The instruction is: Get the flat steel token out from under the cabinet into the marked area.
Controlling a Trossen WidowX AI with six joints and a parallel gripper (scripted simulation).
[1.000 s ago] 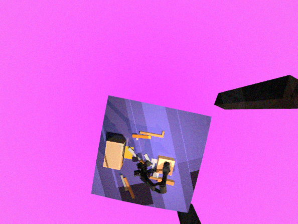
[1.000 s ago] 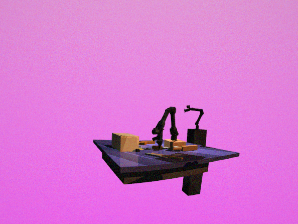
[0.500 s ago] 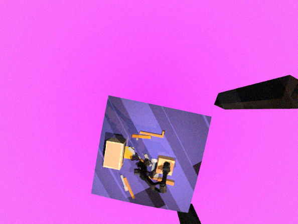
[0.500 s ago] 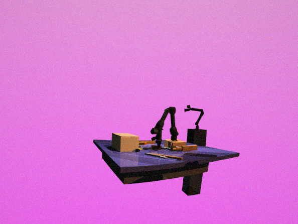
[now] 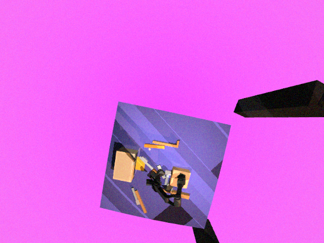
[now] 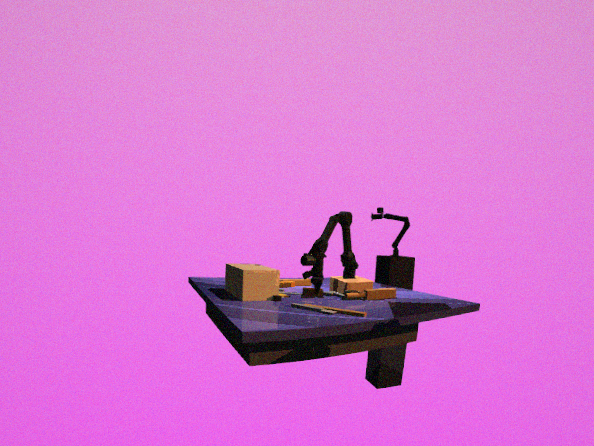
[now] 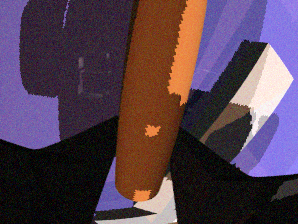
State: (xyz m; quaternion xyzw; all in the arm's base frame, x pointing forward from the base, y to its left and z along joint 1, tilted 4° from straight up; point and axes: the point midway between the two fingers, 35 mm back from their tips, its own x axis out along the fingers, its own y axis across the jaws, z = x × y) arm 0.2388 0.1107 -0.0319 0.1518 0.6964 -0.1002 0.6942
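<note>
The tan cabinet (image 5: 123, 166) (image 6: 260, 285) stands at the table's left side. The yellow marked area (image 5: 140, 165) lies against its front. My gripper (image 5: 154, 172) (image 6: 316, 290) (image 7: 146, 127) is low over the table in front of the cabinet, shut on the orange handle of a long tool. The handle (image 7: 145, 160) runs between both fingers in the wrist view. The tool's grey shaft (image 5: 148, 165) points from the gripper toward the cabinet, its far end at the upper part of the marked area. I cannot make out the steel token in any view.
On the table (image 5: 196, 141) (image 6: 280, 320), an orange bar (image 5: 154, 146) and a hooked bar (image 5: 165, 143) lie on one side. An orange stick (image 5: 141, 201) and a grey strip (image 5: 135, 196) lie opposite. A tan block (image 5: 175, 178), white pieces and another bar (image 5: 185, 195) lie near the arm's base.
</note>
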